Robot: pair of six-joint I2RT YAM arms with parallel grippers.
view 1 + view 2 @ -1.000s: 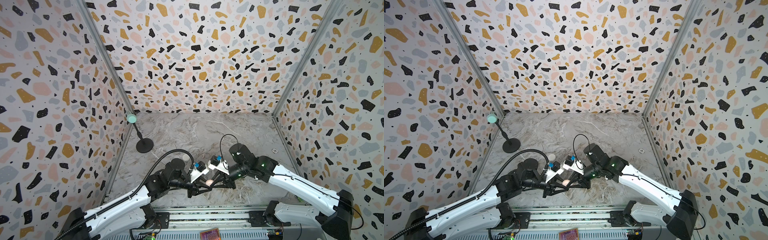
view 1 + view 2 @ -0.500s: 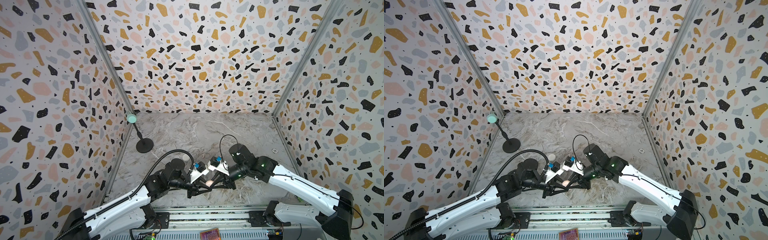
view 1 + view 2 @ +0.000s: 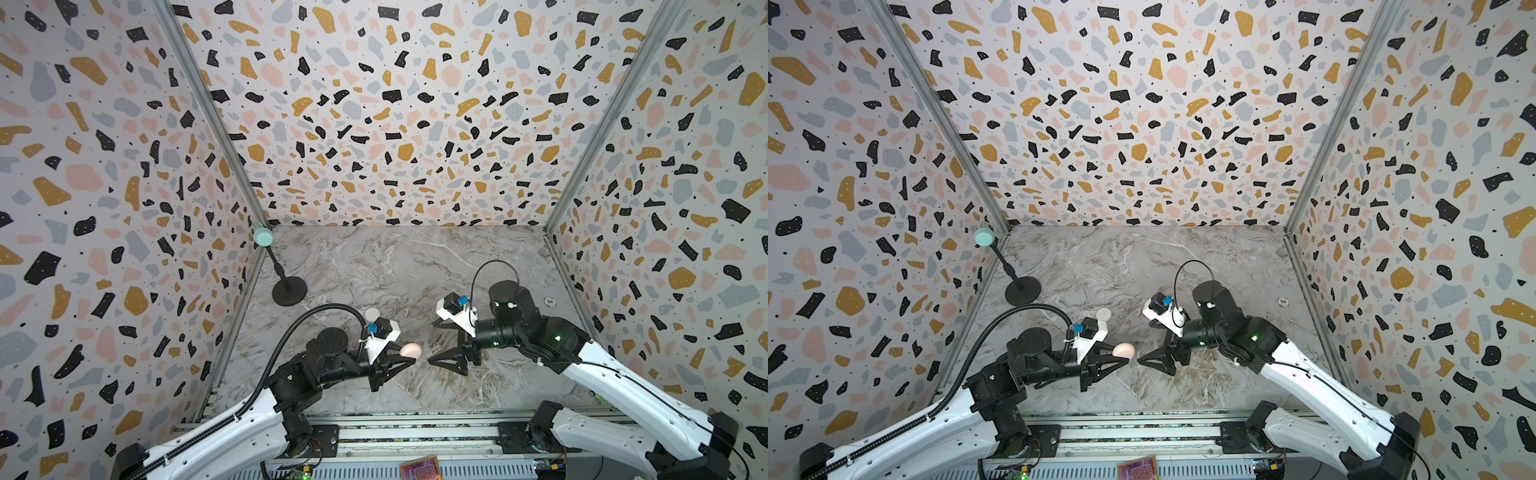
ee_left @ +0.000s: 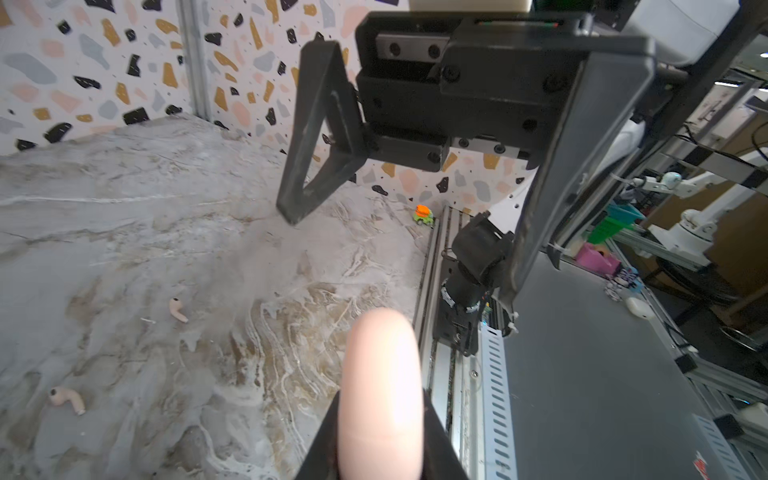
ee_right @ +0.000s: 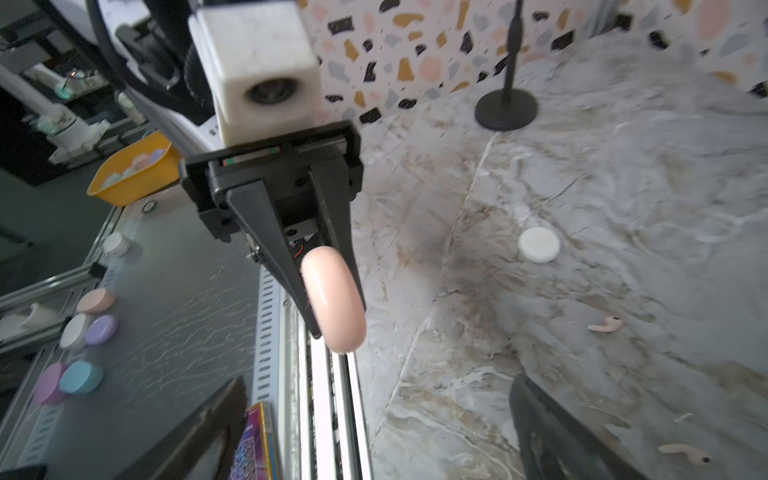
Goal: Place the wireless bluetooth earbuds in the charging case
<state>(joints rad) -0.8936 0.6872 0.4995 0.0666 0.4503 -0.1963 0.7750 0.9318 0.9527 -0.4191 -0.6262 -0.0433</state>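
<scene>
My left gripper (image 3: 409,358) is shut on a pale pink round charging case (image 3: 410,350), held on edge above the front of the marble floor; the case also shows in the other top view (image 3: 1123,350) and both wrist views (image 4: 380,395) (image 5: 334,299). My right gripper (image 3: 433,341) faces it from the right, open, with a small gap to the case and nothing between its fingers (image 5: 199,432). Two pale pink earbuds (image 5: 606,325) (image 5: 683,452) lie loose on the floor; the left wrist view shows them too (image 4: 178,309) (image 4: 68,400). A white round case (image 3: 372,313) lies shut behind my left gripper.
A black stand (image 3: 289,291) with a teal head stands at the back left. A small round disc (image 3: 550,301) lies near the right wall. A small green and orange toy (image 4: 424,215) sits by the front rail (image 5: 332,415). Beyond the rail are a yellow bin (image 5: 133,174) and spare cases.
My right gripper has opened wide and drawn back to the right, away from the pink case. My left gripper still holds the case in about the same place.
</scene>
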